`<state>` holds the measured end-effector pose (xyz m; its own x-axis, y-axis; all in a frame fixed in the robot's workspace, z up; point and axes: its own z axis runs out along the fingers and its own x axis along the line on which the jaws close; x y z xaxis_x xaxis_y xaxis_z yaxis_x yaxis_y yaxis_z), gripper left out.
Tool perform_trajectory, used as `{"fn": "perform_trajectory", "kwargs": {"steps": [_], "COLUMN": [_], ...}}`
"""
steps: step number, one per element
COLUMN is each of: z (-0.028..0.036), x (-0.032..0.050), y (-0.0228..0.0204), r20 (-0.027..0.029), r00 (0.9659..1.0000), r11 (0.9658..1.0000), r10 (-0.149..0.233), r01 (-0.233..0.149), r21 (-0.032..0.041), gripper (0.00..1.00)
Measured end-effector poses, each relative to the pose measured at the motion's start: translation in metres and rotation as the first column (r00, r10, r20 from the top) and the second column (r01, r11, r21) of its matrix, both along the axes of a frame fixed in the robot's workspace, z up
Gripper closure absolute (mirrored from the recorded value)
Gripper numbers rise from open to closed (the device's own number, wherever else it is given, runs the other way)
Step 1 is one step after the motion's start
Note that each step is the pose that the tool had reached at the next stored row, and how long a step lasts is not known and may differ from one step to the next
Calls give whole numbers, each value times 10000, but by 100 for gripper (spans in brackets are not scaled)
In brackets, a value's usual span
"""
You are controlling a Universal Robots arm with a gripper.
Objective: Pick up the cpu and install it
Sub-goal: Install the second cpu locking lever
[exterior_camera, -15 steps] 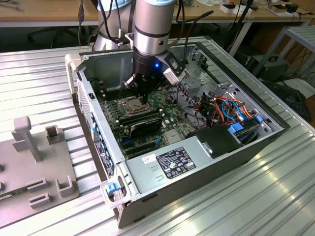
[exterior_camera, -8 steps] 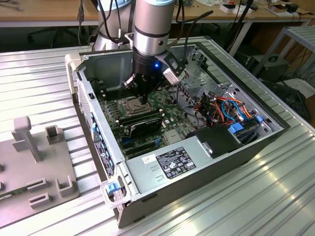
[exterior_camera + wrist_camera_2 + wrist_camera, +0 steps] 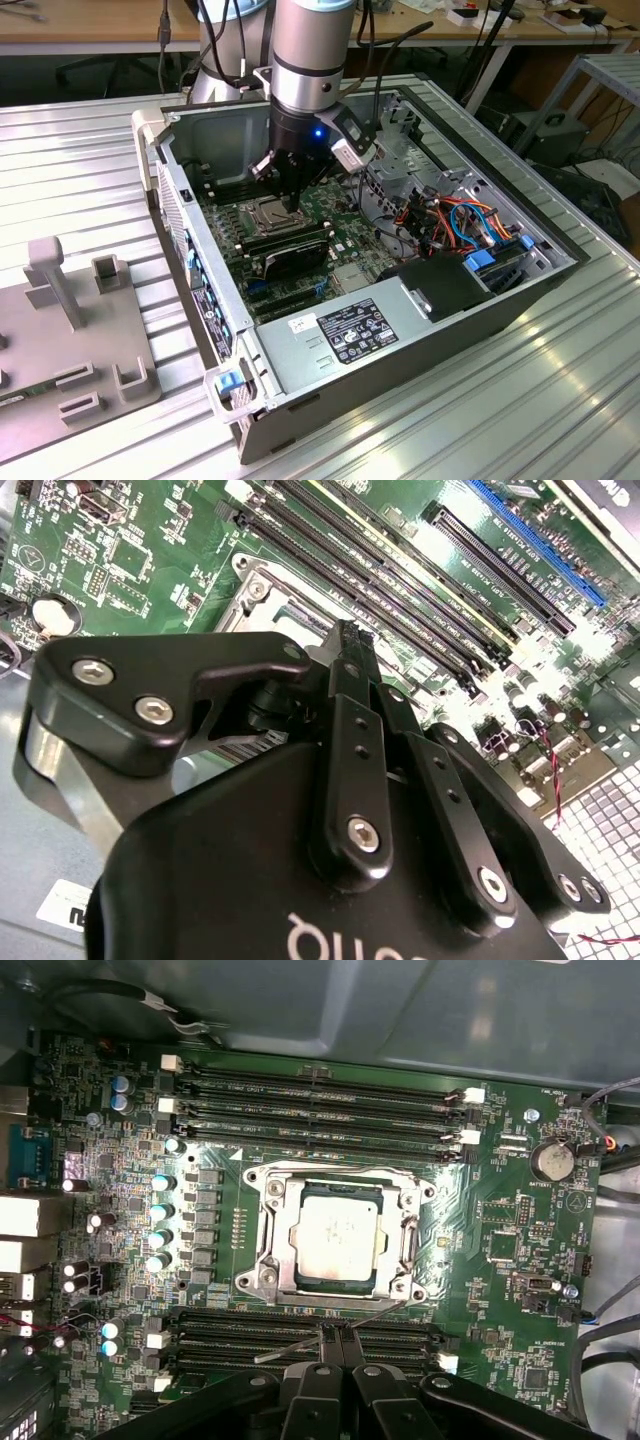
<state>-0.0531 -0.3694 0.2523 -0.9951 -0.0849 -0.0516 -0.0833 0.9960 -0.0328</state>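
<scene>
In the exterior view, the gripper (image 3: 291, 196) hung inside an open computer case (image 3: 420, 330), just above the motherboard (image 3: 285, 260). In the first wrist view, the cpu (image 3: 338, 1236) lay seated in its socket (image 3: 262, 1240), while the fingertips (image 3: 330, 1338) met with nothing between them. In the second wrist view, the fingers (image 3: 352, 675) pressed together above the socket.
</scene>
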Motion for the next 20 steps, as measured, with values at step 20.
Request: {"fn": "perform_trajectory", "kwargs": {"steps": [20], "z": [-401], "x": [-360], "y": [0], "r20": [3], "r00": [10000], "r11": [10000], "r10": [2], "r01": [-2], "r21": [-7], "gripper": [89]}}
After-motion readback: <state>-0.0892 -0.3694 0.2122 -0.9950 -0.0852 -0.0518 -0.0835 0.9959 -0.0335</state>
